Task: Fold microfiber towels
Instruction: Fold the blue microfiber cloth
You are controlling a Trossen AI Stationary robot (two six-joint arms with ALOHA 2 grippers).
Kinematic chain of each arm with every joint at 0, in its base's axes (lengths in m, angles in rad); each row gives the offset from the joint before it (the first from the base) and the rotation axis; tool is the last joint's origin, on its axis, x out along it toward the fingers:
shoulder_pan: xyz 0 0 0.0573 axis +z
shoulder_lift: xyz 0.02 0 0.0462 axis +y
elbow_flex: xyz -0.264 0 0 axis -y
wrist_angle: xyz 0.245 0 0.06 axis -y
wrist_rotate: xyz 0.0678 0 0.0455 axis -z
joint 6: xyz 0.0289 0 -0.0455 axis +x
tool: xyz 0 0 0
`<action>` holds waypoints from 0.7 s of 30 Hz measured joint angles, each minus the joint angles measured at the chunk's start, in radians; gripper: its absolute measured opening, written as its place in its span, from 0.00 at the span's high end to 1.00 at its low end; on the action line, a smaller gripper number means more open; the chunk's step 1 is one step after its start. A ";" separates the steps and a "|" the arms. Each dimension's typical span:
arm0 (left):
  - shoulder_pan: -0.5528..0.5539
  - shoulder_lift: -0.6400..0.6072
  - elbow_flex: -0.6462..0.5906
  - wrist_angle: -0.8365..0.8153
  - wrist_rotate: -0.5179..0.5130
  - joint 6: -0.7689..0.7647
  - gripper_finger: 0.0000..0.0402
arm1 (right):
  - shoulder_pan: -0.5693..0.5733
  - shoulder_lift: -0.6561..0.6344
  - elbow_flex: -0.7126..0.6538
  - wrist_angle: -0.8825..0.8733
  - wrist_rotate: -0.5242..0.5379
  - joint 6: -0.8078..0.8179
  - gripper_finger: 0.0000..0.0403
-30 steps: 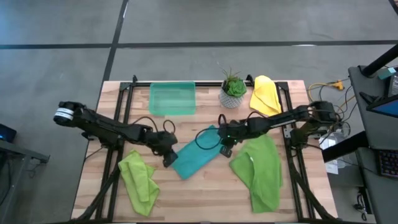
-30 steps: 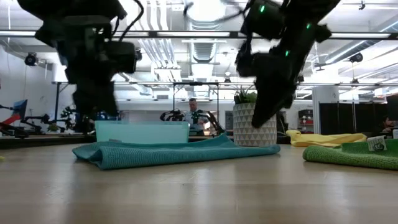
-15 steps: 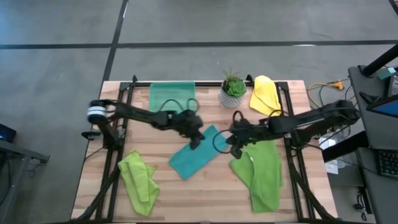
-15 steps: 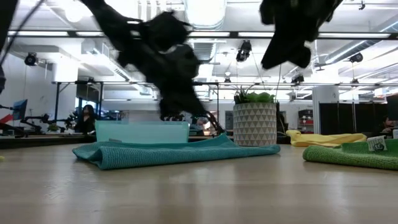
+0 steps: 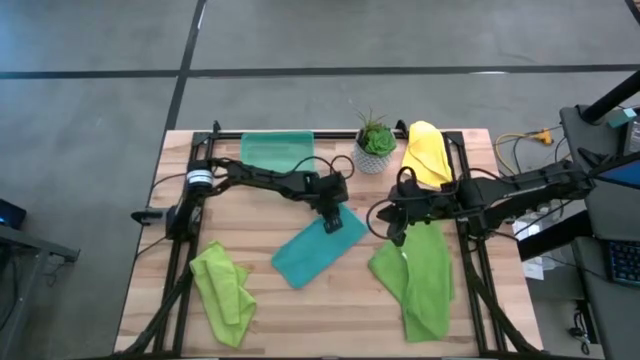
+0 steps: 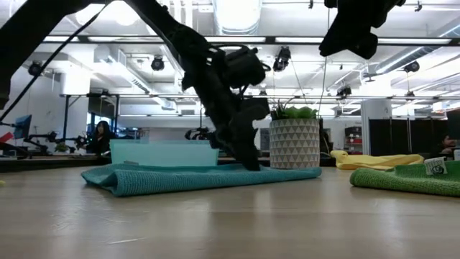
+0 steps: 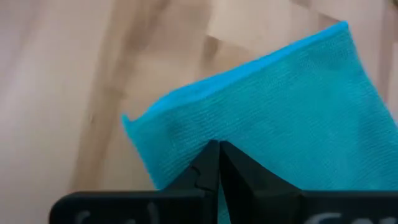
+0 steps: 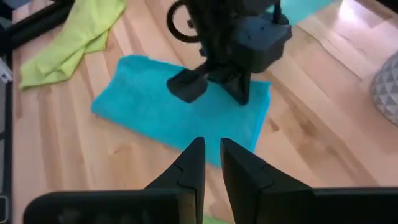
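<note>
left claw presses the folded teal towel near its far corner

the left claw (image 5: 333,218) is fully closed with nothing between its fingers, and its tip rests on the teal towel (image 5: 312,249), which lies folded in the middle of the table (image 5: 300,320), in front of the green tray (image 5: 276,155) and the potted plant (image 5: 375,141). the right claw (image 5: 393,226) hangs above the table beside the towel, almost closed, holding nothing. to do this step well, i think the left claw should press straight down and slide along the fold to flatten it, without dragging the cloth away. the two lime green towels (image 5: 224,294) (image 5: 418,272) and the yellow towel (image 5: 427,152) lie unfolded. compared with one second ago, the left claw has moved from the near left end of the towel to its far corner, and the right claw has pulled back off it.
</note>
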 joint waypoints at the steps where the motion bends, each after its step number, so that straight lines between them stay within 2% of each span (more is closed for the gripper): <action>1: 0.000 -0.003 -0.001 -0.020 -0.030 0.000 1.00 | 0.000 -0.001 -0.001 -0.008 0.001 -0.007 0.88; 9: -0.001 -0.055 -0.003 -0.325 -0.220 -0.058 1.00 | 0.000 0.024 -0.001 -0.017 0.020 -0.052 0.88; 15: -0.032 -0.067 -0.005 -0.550 -0.239 -0.132 1.00 | -0.002 0.062 -0.001 0.006 0.028 -0.095 0.88; 21: -0.093 -0.085 -0.009 -0.647 -0.285 -0.135 1.00 | -0.002 0.109 -0.001 0.026 0.028 -0.100 0.88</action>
